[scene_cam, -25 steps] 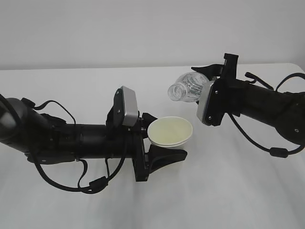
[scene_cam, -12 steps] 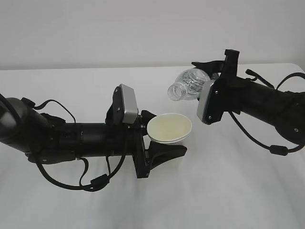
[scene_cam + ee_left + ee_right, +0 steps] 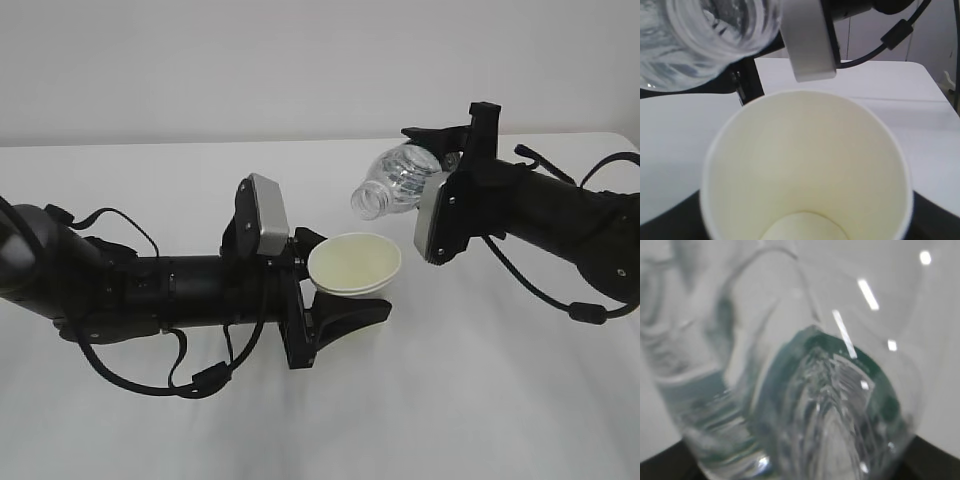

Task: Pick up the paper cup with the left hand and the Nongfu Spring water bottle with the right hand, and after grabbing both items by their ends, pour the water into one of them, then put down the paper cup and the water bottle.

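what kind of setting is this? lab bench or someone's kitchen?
Most likely a lab or robot test bench, not a kitchen. The white table is bare, behind it is a blank pale wall, and the only props are a paper cup and a clear water bottle, each held by a black robot arm.

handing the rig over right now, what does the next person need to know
Left gripper: closed on the paper cup, held off the table with its mouth facing the bottle; the left wrist view shows no water in it.
Right gripper: closed on the base end of the Nongfu Spring water bottle, capless and tipped on its side, mouth just above and beyond the cup's far rim.
Done: both items picked up and brought together.
Left: tip further to pour into the cup, then set both down on the white table.
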Robot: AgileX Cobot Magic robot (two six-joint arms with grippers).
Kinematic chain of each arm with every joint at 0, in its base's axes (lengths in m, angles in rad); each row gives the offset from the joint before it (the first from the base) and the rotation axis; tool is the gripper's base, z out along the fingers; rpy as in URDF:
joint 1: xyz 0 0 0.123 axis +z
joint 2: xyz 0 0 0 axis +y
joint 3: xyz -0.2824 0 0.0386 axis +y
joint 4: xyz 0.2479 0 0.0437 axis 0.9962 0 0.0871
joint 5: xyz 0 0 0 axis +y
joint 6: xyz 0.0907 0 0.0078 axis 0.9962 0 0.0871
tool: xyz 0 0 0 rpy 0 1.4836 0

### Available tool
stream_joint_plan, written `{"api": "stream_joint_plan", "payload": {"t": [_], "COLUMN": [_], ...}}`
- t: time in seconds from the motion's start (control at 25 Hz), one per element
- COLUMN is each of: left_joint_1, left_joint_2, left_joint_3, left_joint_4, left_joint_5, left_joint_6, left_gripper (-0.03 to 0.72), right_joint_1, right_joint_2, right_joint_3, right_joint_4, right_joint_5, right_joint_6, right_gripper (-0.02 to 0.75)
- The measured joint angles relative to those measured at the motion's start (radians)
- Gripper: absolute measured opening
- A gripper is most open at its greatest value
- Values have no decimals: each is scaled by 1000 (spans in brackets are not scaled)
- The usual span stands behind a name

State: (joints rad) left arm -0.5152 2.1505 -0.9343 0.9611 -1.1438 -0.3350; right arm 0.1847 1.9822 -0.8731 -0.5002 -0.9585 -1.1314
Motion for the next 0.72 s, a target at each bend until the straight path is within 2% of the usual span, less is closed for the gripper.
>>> {"api": "stream_joint_plan", "payload": {"t": [0.72], "left_joint_1": [0], "left_joint_2": [0], "left_joint_3": [0], "left_joint_4": [-12], "left_joint_5": [0], "left_joint_6": [9], "left_gripper": [493], "right_joint_1": [0], "right_joint_2": [0], "right_joint_3": [0], "right_joint_4": [32], "right_joint_5": [-78], "right_joint_6": [-75], "right_gripper": [475]}}
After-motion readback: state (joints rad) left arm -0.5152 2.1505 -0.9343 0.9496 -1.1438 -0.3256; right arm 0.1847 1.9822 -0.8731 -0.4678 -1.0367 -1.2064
